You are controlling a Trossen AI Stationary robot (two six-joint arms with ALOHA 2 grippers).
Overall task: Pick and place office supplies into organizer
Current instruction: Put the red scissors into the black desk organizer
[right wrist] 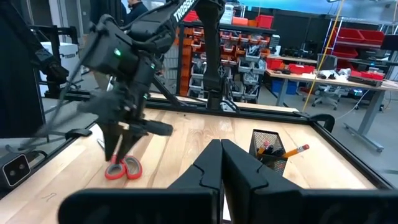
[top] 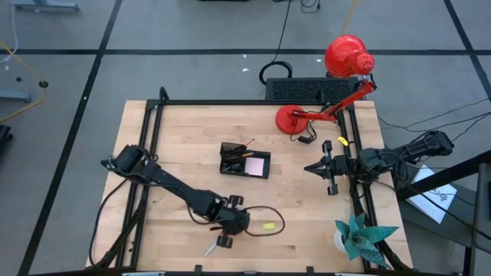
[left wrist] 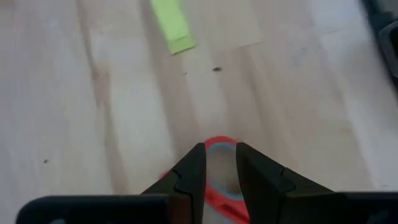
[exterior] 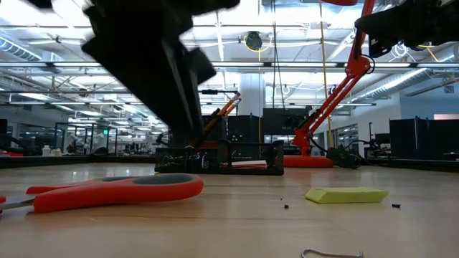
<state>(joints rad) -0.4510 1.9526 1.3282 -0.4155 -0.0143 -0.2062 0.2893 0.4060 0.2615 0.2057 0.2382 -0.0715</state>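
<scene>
From above, the organizer (top: 245, 161) sits mid-tabletop (top: 176, 146) with a pink sticky pad (top: 256, 163) and pencils (top: 240, 150) already in it, so part of the job looks done. Left out are the scissors (top: 215, 245) and a small yellow piece (top: 268, 226) near the front edge. The left claw (top: 227, 231) is down over the scissors' handle end; the right claw (top: 313, 167) waits off to the organizer's right.

At table height, the scissors (exterior: 115, 190) lie flat with the left arm coming down just behind them; the yellow piece (exterior: 346, 194) lies well apart, and the organizer (exterior: 219, 159) stands farther back.

The left wrist view shows the left claw (left wrist: 220, 168) narrowed, its fingers (left wrist: 193, 174) either side of the red handle loop of the scissors (left wrist: 219, 186), still above it. The yellow piece (left wrist: 171, 25) lies beyond.

The right wrist view shows the right claw (right wrist: 221, 163) fully closed and empty, the left claw (right wrist: 121, 155) above the scissors (right wrist: 123, 168), and pencils in the organizer (right wrist: 273, 149)
</scene>
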